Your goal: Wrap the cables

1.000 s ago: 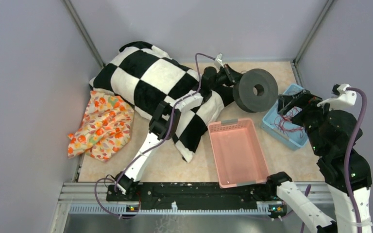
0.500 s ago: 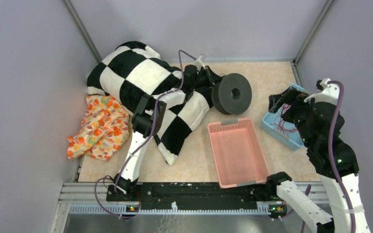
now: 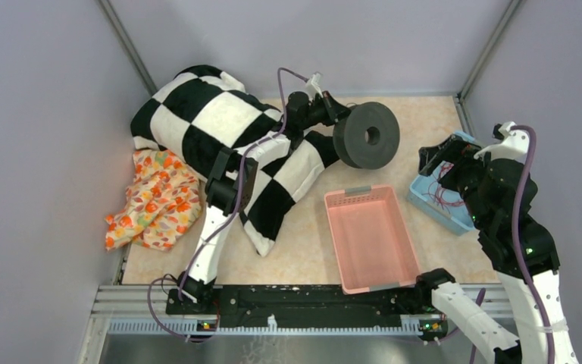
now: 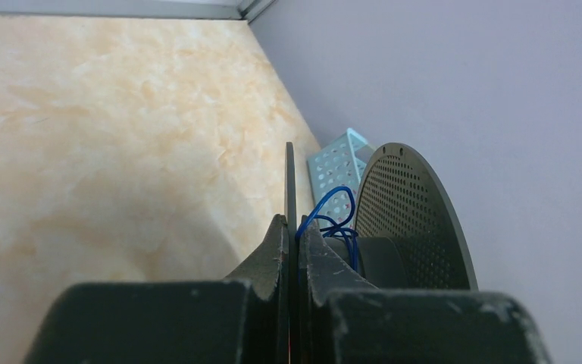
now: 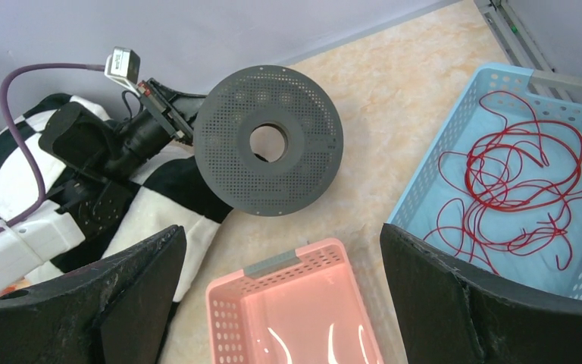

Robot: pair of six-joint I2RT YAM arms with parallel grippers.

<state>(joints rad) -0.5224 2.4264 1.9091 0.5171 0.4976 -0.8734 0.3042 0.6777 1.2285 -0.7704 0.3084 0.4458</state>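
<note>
My left gripper (image 3: 339, 114) is shut on the thin edge of one flange of a dark grey perforated spool (image 3: 366, 135), holding it upright at the back of the table. In the left wrist view the flange (image 4: 290, 182) sits between my fingertips, and a thin blue cable (image 4: 332, 216) loops loosely round the spool's hub beside the other flange (image 4: 409, 220). The spool also shows in the right wrist view (image 5: 270, 140). My right gripper (image 3: 443, 163) is open and empty, hovering above the table (image 5: 282, 231) near the blue basket's back left edge.
A pink basket (image 3: 358, 192) sits empty at centre front, also in the right wrist view (image 5: 273, 265). A blue basket (image 5: 439, 152) at the right holds tangled red wire (image 5: 523, 182). A black-and-white checkered pillow (image 3: 220, 121) and a floral cloth (image 3: 155, 201) lie at the left.
My left gripper carried the spool left, dragging the pillow along, then lifted it slightly back. My right arm moved slightly left and down, then held still.
</note>
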